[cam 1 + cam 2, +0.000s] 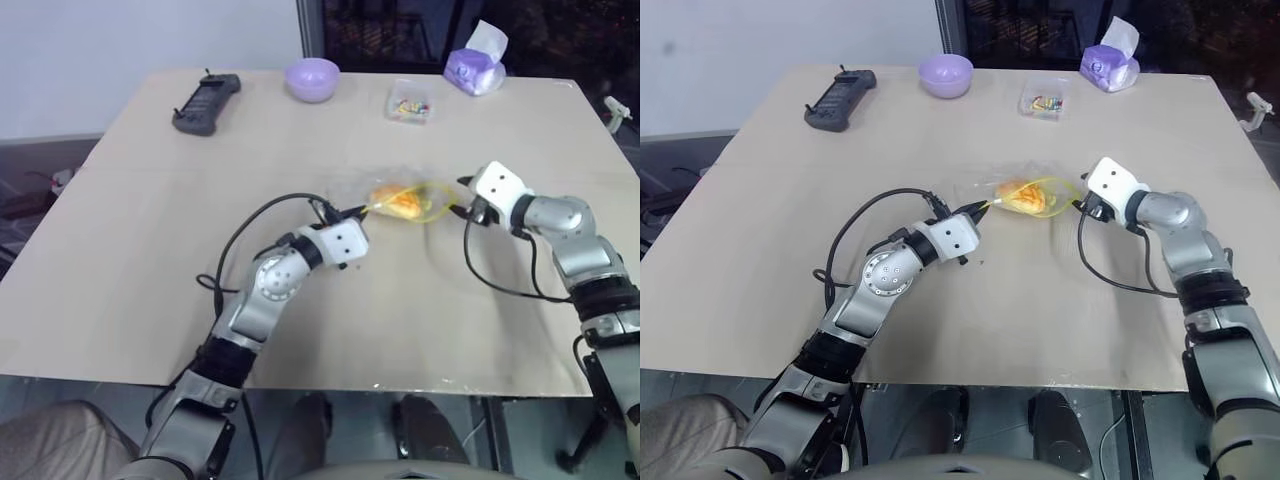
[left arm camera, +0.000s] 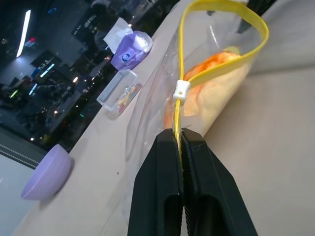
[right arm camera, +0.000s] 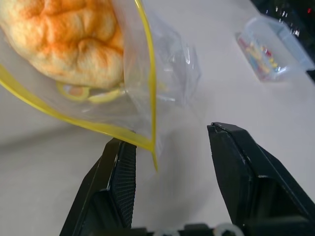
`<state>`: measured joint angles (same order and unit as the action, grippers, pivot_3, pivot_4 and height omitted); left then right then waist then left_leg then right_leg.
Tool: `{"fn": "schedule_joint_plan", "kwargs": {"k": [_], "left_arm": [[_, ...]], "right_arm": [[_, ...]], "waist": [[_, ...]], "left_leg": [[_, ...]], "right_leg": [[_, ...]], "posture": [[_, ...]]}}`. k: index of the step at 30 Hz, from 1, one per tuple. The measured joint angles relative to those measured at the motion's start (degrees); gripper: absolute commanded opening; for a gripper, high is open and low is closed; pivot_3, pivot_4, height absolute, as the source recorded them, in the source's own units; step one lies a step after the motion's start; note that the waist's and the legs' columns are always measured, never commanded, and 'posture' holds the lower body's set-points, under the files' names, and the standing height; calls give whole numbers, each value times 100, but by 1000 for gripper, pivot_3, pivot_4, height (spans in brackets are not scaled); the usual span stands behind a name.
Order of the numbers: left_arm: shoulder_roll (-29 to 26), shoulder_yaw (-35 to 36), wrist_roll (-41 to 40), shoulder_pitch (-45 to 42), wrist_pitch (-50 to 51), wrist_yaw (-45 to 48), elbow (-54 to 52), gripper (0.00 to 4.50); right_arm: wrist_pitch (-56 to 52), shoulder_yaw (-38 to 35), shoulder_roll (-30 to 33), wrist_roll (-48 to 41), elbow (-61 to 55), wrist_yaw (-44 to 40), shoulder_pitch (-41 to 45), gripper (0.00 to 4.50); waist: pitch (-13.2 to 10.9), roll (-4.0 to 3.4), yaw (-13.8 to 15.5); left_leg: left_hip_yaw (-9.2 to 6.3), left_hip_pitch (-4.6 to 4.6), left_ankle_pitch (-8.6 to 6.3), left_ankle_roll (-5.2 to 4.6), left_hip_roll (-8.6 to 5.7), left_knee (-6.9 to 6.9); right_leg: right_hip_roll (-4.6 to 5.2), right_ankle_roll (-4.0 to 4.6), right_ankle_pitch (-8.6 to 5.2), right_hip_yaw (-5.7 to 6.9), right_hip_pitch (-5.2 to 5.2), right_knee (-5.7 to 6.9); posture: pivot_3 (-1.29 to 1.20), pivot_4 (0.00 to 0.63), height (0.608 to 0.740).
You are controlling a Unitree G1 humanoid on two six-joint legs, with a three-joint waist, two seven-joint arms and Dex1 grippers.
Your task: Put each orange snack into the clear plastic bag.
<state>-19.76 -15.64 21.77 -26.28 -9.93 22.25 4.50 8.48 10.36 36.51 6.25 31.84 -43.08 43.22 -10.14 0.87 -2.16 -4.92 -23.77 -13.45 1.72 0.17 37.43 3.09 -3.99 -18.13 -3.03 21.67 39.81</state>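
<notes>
Bag: the clear plastic bag (image 1: 400, 198) lies mid-table, its long axis running across the table from the left gripper (image 2: 179, 147) to the right gripper (image 3: 172, 172), mouth stretching between the two. Inside sits 1 orange snack (image 3: 69, 42). The left fingers are clenched on the yellow zip strip (image 2: 216, 29); the right fingers are released, straddling the bag's corner. The beige table (image 1: 150, 250) also carries a lilac bowl (image 1: 312, 78), small clear box (image 1: 409, 102), tissue pack (image 1: 475, 65) and black controller (image 1: 206, 103) along its far edge, by a dark window.
</notes>
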Motion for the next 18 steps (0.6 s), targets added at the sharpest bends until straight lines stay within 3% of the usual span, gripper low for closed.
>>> {"fn": "schedule_joint_plan", "kwargs": {"k": [2,4,5,13,18], "left_arm": [[0,0,0,0,0,-5,0,0],[2,0,0,0,0,-9,0,0],[4,0,0,0,0,-14,0,0],[7,6,-1,-61,2,-117,82,0],[1,393,-62,-728,19,-424,419,0]], "right_arm": [[111,0,1,30,63,-22,0,1309],[173,0,1,33,65,-39,0,328],[188,0,2,34,65,-47,-1,90],[235,-3,9,86,65,-36,-34,90],[489,-138,40,193,93,393,301,90]], "waist": [[0,0,-6],[0,0,-11],[0,0,-14],[0,0,-18],[0,-1,-23]], "left_leg": [[1,0,0,0,0,0],[0,1,0,0,0,0],[0,1,0,0,1,0],[1,2,0,0,1,0],[2,2,0,0,0,0]], "right_leg": [[0,0,0,-1,0,0],[-1,0,0,-1,0,1],[-1,0,0,-1,0,2],[-1,0,0,-1,0,3],[-1,0,0,-2,0,0]], "posture": [[0,150,740],[0,150,740],[0,150,740],[0,150,740],[0,150,740]]}}
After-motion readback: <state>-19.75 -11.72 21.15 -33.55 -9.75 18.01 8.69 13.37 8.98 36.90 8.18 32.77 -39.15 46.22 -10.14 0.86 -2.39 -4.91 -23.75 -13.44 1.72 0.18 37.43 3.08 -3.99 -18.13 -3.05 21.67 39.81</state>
